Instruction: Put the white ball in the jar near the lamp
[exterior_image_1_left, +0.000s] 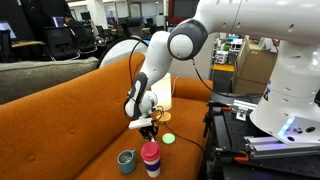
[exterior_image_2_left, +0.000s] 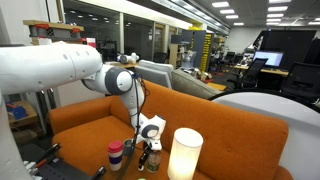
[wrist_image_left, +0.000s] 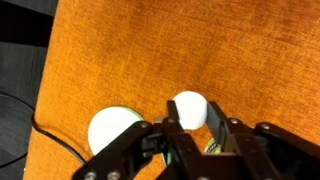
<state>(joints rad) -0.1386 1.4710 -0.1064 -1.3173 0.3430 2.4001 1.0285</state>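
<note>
1. Currently the gripper (wrist_image_left: 192, 124) is narrow, with its fingers (wrist_image_left: 214, 128) on either side of the white ball (wrist_image_left: 190, 106). I read that as a firm hold, with the ball clear of the orange sofa (exterior_image_1_left: 70, 110).
2. Target: the jar (exterior_image_2_left: 151, 158) sits between the travel cup (exterior_image_2_left: 116, 153) and the lamp (exterior_image_2_left: 185, 155), just beside the lamp. In that exterior view the gripper is down beside it, to its left. The wrist view doesn't show the jar mouth clearly.
3. In the wrist view, the round white shape (wrist_image_left: 115, 132) beside the ball is probably the pale green disc on the sofa. Risk: clipping the lamp with a finger.
4. Step in hand: centre over the jar, then release. I'd line up using both exterior views, since either 1 alone hides depth.
5. Descend until the ball is at the rim or just inside before opening. A drop from height could bounce off the rim.
6. Open slowly and only as wide as needed, because the lamp and cup flank the jar.
7. Ignore the teal mug (exterior_image_1_left: 127, 160); wrong target.
8. Lift straight up afterwards.
</note>
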